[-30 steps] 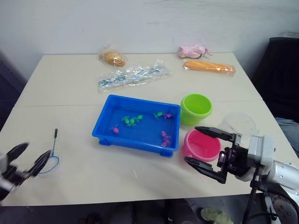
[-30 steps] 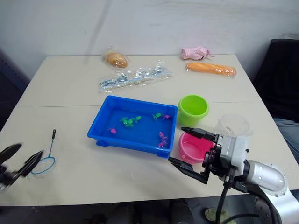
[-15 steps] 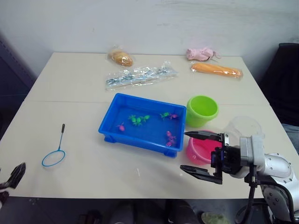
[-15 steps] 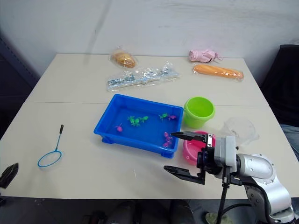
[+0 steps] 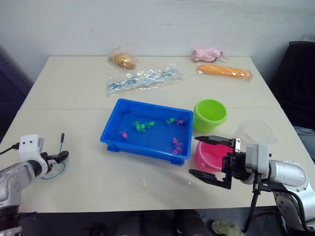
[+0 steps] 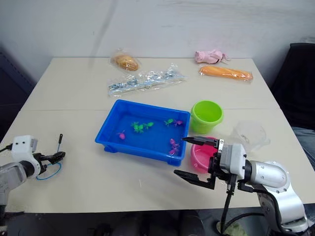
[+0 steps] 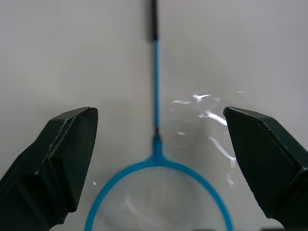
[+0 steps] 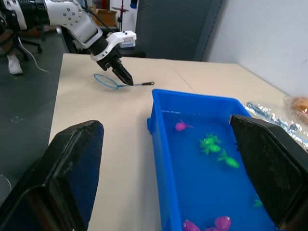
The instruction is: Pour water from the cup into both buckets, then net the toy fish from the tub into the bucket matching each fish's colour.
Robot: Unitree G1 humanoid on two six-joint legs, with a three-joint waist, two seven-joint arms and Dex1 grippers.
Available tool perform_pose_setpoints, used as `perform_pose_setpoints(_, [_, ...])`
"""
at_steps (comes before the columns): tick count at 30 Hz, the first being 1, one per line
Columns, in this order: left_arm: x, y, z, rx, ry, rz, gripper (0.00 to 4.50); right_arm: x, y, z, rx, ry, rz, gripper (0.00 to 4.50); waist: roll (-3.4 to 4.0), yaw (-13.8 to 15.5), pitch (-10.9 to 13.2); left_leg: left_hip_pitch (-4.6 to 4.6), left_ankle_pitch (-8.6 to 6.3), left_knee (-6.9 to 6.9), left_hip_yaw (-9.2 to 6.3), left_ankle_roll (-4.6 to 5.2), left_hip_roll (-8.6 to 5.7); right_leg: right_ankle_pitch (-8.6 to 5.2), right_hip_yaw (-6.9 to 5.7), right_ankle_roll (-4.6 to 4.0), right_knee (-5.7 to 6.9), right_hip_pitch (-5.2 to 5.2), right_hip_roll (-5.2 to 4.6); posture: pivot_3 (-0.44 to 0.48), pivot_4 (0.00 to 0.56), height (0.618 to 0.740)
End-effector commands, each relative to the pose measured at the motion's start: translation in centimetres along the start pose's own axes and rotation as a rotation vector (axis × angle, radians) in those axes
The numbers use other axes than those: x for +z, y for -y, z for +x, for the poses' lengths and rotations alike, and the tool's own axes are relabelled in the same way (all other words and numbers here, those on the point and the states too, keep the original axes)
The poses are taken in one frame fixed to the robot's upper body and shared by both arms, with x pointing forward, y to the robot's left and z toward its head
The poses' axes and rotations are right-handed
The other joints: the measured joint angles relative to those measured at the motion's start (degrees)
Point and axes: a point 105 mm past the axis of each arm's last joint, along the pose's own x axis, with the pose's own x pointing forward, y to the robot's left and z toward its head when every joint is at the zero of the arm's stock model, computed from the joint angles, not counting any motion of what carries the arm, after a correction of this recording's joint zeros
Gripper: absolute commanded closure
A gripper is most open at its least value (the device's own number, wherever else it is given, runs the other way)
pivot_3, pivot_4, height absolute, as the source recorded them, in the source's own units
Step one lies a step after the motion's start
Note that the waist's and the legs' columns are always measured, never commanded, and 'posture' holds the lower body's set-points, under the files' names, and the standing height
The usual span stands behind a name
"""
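The right gripper (image 8: 168, 178) had its two black fingers wide apart at the lower left and lower right of the frame. Between them stood the blue tub (image 8: 159, 139), with water, one pink fish (image 8: 181, 126) and green fish (image 8: 211, 143) in the middle, more pink ones at the bottom edge. In the upper left, the left gripper (image 8: 124, 77) pointed down at the net (image 8: 110, 82) on the table (image 8: 96, 115).
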Motion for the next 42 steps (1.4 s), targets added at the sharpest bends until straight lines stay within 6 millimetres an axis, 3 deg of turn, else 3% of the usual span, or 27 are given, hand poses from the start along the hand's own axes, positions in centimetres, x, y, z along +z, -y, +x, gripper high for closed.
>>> perform_pose_setpoints(1, [-0.3, 0.7, 1.0, -0.053, -0.045, 0.007, 0.00, 0.9, 0.0, 0.0, -0.020, 0.021, -0.052, 0.05, 0.01, 0.22, 0.00, 0.05, 0.02, 0.00, -0.02, 0.01, -0.02, 0.00, -0.01, 0.00, 0.06, 0.02, -0.06, 0.000, 0.150, 0.740])
perform_pose_setpoints(5, [-0.8, 2.7, 2.7, -0.121, -0.096, 0.026, 1.19, 0.6, -0.2, -0.3, -0.034, 0.015, -0.053, 0.00, 0.25, 1.57, -0.05, 0.08, 0.13, 0.00, -0.05, -0.02, -0.07, 0.00, -0.02, 0.00, 0.16, 0.01, -0.11, 0.000, 0.150, 0.740])
perform_pose_setpoints(13, [-0.6, 2.3, 3.1, -0.111, -0.095, 0.015, 4.48, -0.7, -1.0, -1.1, -0.046, 0.011, -0.031, 0.00, 0.43, 2.37, -0.15, 0.10, 0.22, 0.01, -0.05, 0.08, -0.22, 0.04, 0.00, 0.08, 0.26, 0.07, -0.23, 0.000, 0.150, 0.740])
perform_pose_setpoints(16, [1.0, 1.2, 2.1, -0.110, -0.011, 0.026, 4.48, -0.8, -1.3, -1.3, -0.043, 0.005, -0.030, 0.00, 0.43, 2.11, -0.15, 0.10, 0.22, 0.01, -0.05, 0.09, -0.20, 0.05, 0.01, 0.09, 0.26, 0.05, -0.22, 0.000, 0.150, 0.740])
perform_pose_setpoints(19, [4.0, 1.2, 0.0, -0.218, 0.125, 0.206, 4.48, -0.5, -1.3, -1.3, -0.040, 0.004, -0.034, 0.00, 0.27, 1.37, -0.08, 0.08, 0.22, 0.01, -0.06, 0.07, -0.15, 0.05, 0.00, 0.09, 0.25, 0.03, -0.18, 0.000, 0.150, 0.740])
perform_pose_setpoints(22, [8.3, 3.7, -3.4, -0.448, 0.327, 0.419, 4.48, 0.3, -0.9, -0.8, -0.032, -0.009, -0.030, 0.00, 0.01, 1.16, 0.05, 0.03, 0.24, 0.01, -0.06, -0.01, -0.05, 0.04, -0.02, 0.08, 0.21, -0.02, -0.13, 0.000, 0.150, 0.740])
perform_pose_setpoints(24, [9.6, 6.0, -5.7, -0.609, 0.421, 0.662, 4.48, 1.0, -0.3, -0.3, -0.034, -0.008, 0.004, 0.00, -0.03, 0.98, 0.07, 0.00, 0.23, 0.01, -0.06, -0.02, -0.03, 0.04, -0.01, 0.06, 0.19, -0.04, -0.19, 0.000, 0.150, 0.740])
perform_pose_setpoints(26, [9.1, 9.1, -7.8, -0.853, 0.421, 0.907, 4.48, 1.9, -0.3, 0.8, 0.053, -0.016, 0.071, 0.00, 0.10, 0.93, 0.12, 0.00, 0.20, 0.01, -0.12, -0.06, 0.02, 0.07, -0.06, -0.04, -0.19, -0.02, -0.55, 0.000, 0.150, 0.740])
perform_pose_setpoints(28, [8.7, 10.3, -8.6, -0.967, 0.395, 1.019, 4.48, 2.6, 0.0, 1.5, 0.101, -0.030, 0.102, 0.00, 0.41, 0.86, 0.14, -0.01, 0.19, 0.00, -0.11, -0.06, 0.00, 0.07, -0.14, -0.07, -0.24, -0.03, -0.66, 0.000, 0.150, 0.740])
perform_pose_setpoints(32, [8.5, 16.1, -10.5, -1.207, 0.348, 1.252, 4.48, 3.0, 1.9, 3.8, 0.118, -0.120, 0.191, 0.00, 0.44, 0.59, 0.24, -0.11, 0.23, 0.01, -0.09, -0.01, 0.00, 0.07, -0.25, -0.07, -0.18, -0.08, -0.28, 0.000, 0.150, 0.740])
perform_pose_setpoints(34, [8.5, 17.7, -10.9, -1.257, 0.348, 1.279, 4.48, 3.2, 2.1, 4.4, 0.134, -0.139, 0.211, 0.00, 0.41, 0.68, 0.26, -0.18, 0.24, 0.03, -0.11, 0.02, 0.00, 0.07, -0.25, -0.05, 0.02, -0.09, -0.13, 0.000, 0.150, 0.740])
perform_pose_setpoints(36, [8.2, 21.3, -10.6, -1.286, 0.453, 1.427, 4.48, 2.9, 2.8, 5.7, 0.121, -0.185, 0.243, 0.00, 0.40, 0.66, 0.26, -0.16, 0.20, 0.03, -0.08, 0.08, -0.02, 0.07, -0.22, -0.05, 0.07, -0.08, -0.08, 0.000, 0.150, 0.740])
perform_pose_setpoints(38, [7.6, 23.8, -10.5, -1.325, 0.462, 1.449, 4.48, 2.6, 3.8, 6.6, 0.077, -0.215, 0.252, 0.00, 0.39, 0.68, 0.27, -0.23, 0.18, 0.08, 0.02, 0.17, -0.10, 0.10, -0.22, 0.00, 0.07, -0.12, -0.10, 0.000, 0.150, 0.740])
perform_pose_setpoints(42, [7.0, 25.9, -10.5, -1.386, 0.453, 1.433, 4.48, 2.3, 4.2, 7.2, 0.068, -0.252, 0.277, 0.00, 0.35, 0.49, 0.28, -0.38, 0.17, 0.18, 0.04, 0.29, -0.18, 0.18, -0.20, 0.14, 0.02, -0.19, -0.10, 0.000, 0.150, 0.740])
